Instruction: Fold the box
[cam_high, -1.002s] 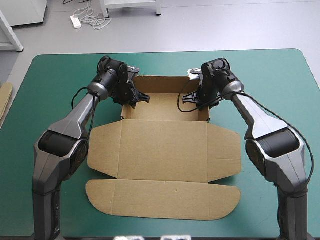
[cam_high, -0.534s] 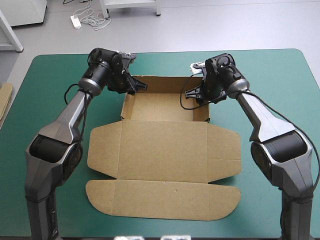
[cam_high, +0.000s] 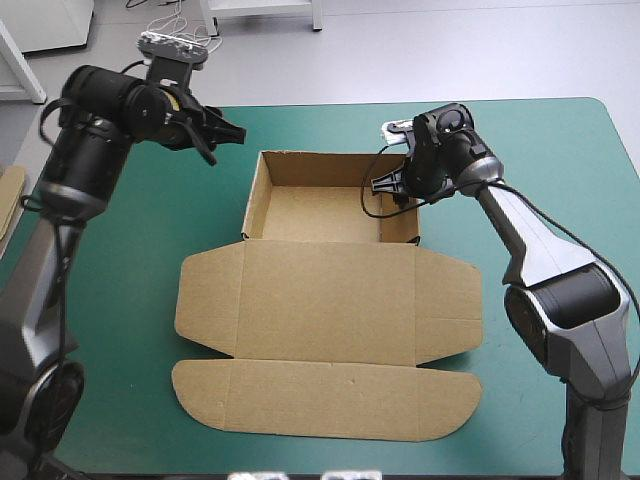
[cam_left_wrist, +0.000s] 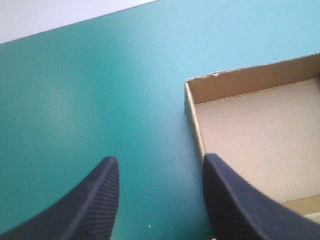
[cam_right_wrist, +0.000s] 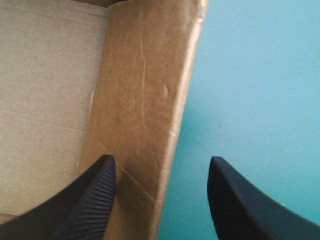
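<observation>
Box (cam_high: 325, 300) sits mid-table on the teal-green cover (cam_high: 120, 260). Its tray (cam_high: 315, 215) is on the far side with walls raised, long axis running left to right, and the lid (cam_high: 325, 345) lies flat toward me. The relation that matters: the tray's right wall (cam_right_wrist: 145, 90) runs straight between the fingers of the right gripper (cam_right_wrist: 161, 160). One black finger is over the tray floor and the other over bare cover outside. Fingers stand well apart and grip nothing, and I cannot tell whether either one brushes the board. In the high view the right gripper (cam_high: 388, 187) is at the far end of that wall, so this is the nearer arm. The left gripper (cam_high: 218, 138) is raised and off past the tray's far left corner, clear of the board. Its wrist view shows the left gripper (cam_left_wrist: 161, 159) spread wide and empty, with the left wall (cam_left_wrist: 194, 125) ahead and to one side. My judgement: any next press or tuck on the right wall falls to the right arm, while the left must come down first.
</observation>
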